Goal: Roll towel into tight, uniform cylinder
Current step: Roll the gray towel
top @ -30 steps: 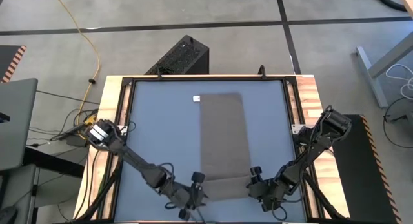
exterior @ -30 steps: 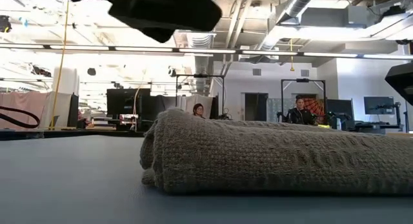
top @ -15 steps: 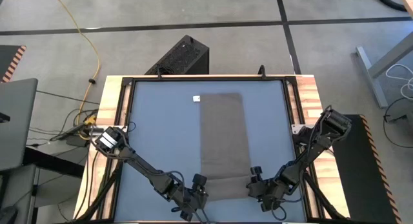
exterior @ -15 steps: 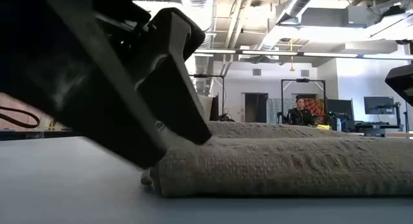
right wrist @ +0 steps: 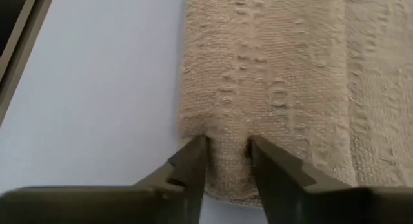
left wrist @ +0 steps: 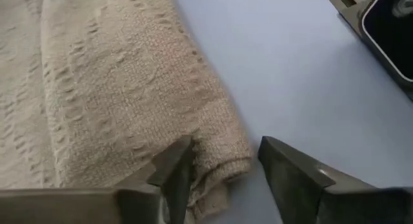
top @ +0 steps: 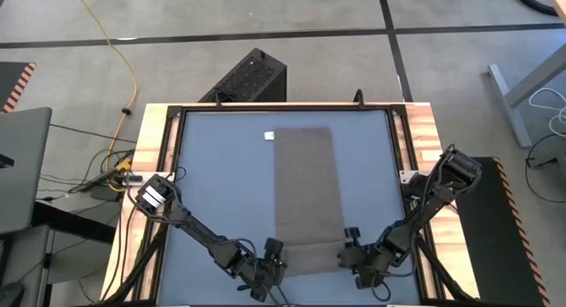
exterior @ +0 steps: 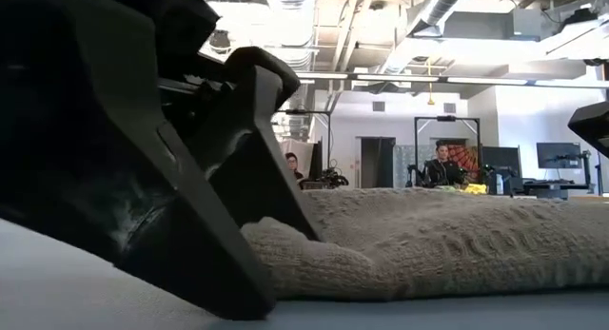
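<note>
Both grippers' fingers at towel (top: 307, 194) roll ends

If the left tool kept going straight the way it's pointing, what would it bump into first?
Probably the rolled near end of the thin taupe cloth towel: its corner already sits between the left tool's spread fingers, so it would push into the roll.

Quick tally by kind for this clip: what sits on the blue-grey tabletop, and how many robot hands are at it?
Towel: 1, taupe, laid lengthwise with its near end rolled
White tag: 1, at the towel's far corner
Robot hands: 2, left hand open around the roll's corner, right hand open around the roll's other end
Total: 4
</note>
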Motion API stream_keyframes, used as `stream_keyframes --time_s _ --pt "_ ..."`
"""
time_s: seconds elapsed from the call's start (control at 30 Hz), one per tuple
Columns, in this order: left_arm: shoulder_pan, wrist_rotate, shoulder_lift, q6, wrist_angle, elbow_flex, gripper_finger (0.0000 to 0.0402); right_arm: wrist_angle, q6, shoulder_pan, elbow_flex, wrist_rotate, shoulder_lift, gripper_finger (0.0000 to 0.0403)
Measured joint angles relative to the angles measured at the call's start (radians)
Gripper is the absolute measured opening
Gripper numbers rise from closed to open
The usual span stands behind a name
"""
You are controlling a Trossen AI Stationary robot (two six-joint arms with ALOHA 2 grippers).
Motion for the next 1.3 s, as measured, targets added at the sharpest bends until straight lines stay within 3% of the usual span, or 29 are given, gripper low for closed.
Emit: stream_keyframes --time_s 0.17,0.27,0.6,0.8,0.93,1.13,1.23,1.3 --pt "0.001 -0.018 -0.004 -0.069 -0.024 0.0 0.0076 -0.006 0.087 0.011 0.0 -0.035 -0.001 0.0066" --pt "0.018 0.041 -0.009 -0.148 -0.03 0.0 0.0017 -0.023 0.136 0.01 0.0 -0.09 -0.016 0.0028" --pt "0.091 0.354 -0.068 -0.241 0.054 -0.03 0.0003 -0.089 0.175 -0.024 -0.001 -0.282 -0.142 0.0025" --pt "0.149 0.511 -0.074 -0.384 0.065 -0.031 0.0002 -0.106 0.209 -0.064 -0.001 -0.375 -0.147 0.0025" --pt "0.163 0.539 -0.075 -0.431 0.069 -0.03 0.0001 -0.107 0.203 -0.07 0.0 -0.404 -0.141 0.0055" --pt "0.166 0.59 -0.073 -0.439 0.047 -0.035 0.0001 -0.143 0.119 -0.083 -0.003 -0.498 -0.198 0.0157" --pt "0.169 0.58 -0.076 -0.439 0.048 -0.032 0.0001 -0.157 0.076 -0.079 -0.003 -0.486 -0.236 0.0211" --pt "0.17 0.575 -0.076 -0.438 0.046 -0.033 0.0001 -0.138 0.057 -0.06 -0.003 -0.423 -0.239 0.0237"
